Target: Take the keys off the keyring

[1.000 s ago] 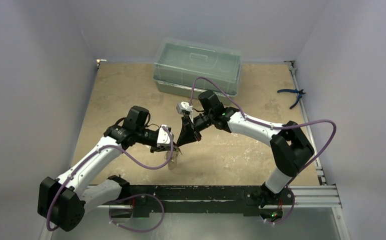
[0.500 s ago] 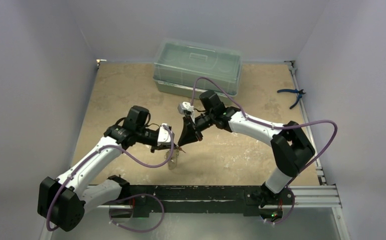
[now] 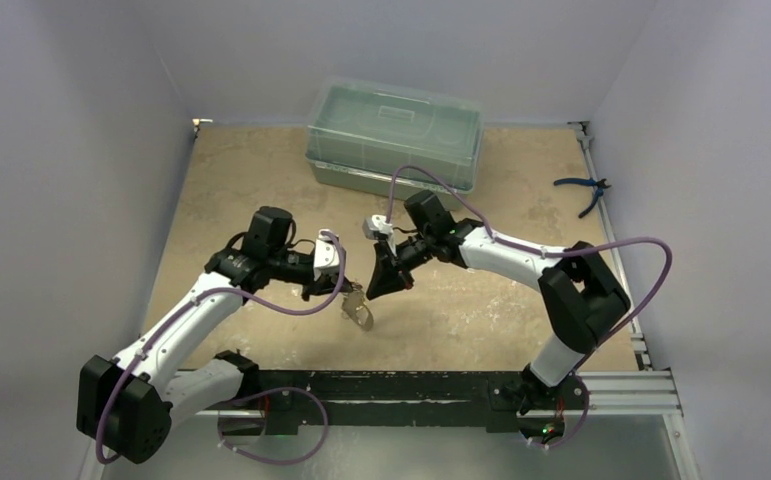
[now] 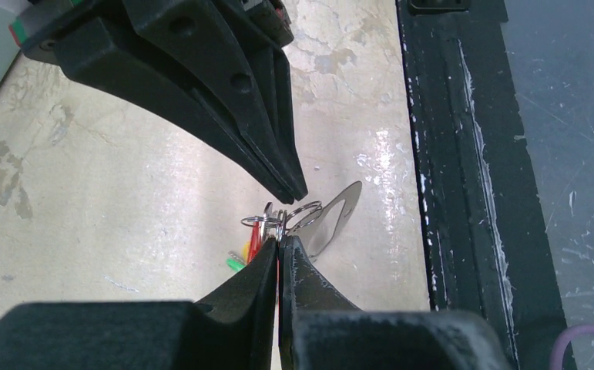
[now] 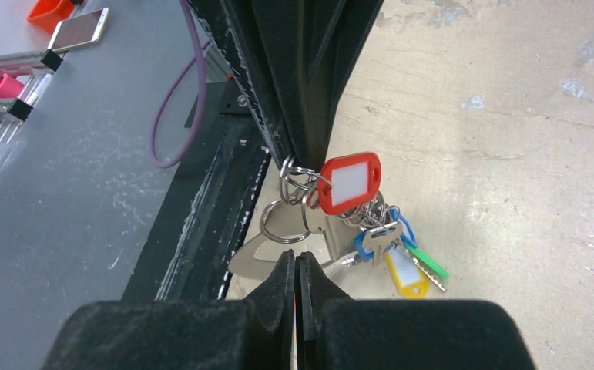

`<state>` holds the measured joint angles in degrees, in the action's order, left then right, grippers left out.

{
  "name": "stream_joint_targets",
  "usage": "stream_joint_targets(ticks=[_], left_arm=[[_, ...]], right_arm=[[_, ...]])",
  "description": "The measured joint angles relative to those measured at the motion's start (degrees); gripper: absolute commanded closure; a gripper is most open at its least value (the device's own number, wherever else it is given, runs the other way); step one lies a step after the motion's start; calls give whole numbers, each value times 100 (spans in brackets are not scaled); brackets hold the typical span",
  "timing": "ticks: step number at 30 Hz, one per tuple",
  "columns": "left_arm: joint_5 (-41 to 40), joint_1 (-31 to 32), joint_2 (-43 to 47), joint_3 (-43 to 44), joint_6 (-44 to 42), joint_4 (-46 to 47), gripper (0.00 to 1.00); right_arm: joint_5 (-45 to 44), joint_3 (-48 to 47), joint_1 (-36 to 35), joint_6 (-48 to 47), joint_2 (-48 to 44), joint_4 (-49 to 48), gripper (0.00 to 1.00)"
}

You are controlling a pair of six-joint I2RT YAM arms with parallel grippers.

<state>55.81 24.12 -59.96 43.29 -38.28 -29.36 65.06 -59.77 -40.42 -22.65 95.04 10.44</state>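
Note:
The keyring (image 5: 293, 179) is a cluster of thin metal rings with a flat metal bottle opener. It carries the keys: a red tag (image 5: 349, 182), a blue-headed key (image 5: 377, 239), a yellow tag (image 5: 403, 274) and a green key (image 5: 431, 269). My left gripper (image 4: 280, 240) is shut on one ring of the keyring (image 4: 282, 222) and holds the bunch (image 3: 358, 311) well above the table. My right gripper (image 5: 297, 258) is shut with nothing seen between its fingers. Its tips (image 4: 297, 191) almost touch the rings from the opposite side.
A clear plastic box (image 3: 394, 135) stands at the back of the table. Blue-handled pliers (image 3: 583, 190) lie at the right edge. The black base rail (image 3: 411, 385) runs along the front, a little in front of the bunch.
My left gripper has shut on a ring. My right gripper has come down slightly, and the bottle opener has swung.

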Motion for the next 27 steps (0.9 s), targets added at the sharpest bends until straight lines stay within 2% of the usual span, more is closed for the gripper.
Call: stream_joint_targets(ticks=[4, 7, 10, 12, 13, 19, 27], left_arm=[[55, -11, 0, 0, 44, 24, 100], [101, -11, 0, 37, -216, -138, 100], [120, -9, -2, 177, -879, -658, 100], [116, 11, -2, 286, -1453, -1113, 100], [111, 28, -2, 328, -1731, -1335, 100], [52, 98, -15, 476, -2896, -2199, 100], [-55, 155, -170, 658, -3598, -2518, 100]], right_arm=[[7, 0, 9, 4, 61, -4, 99], [105, -9, 81, -20, 61, 13, 74], [205, -101, 273, -234, 61, 258, 46], [190, -249, 391, -459, 59, 457, 34], [186, -328, 424, -560, 52, 516, 31], [168, -686, 321, -879, -24, 647, 30], [249, -1027, -275, -1036, -17, 807, 41]])
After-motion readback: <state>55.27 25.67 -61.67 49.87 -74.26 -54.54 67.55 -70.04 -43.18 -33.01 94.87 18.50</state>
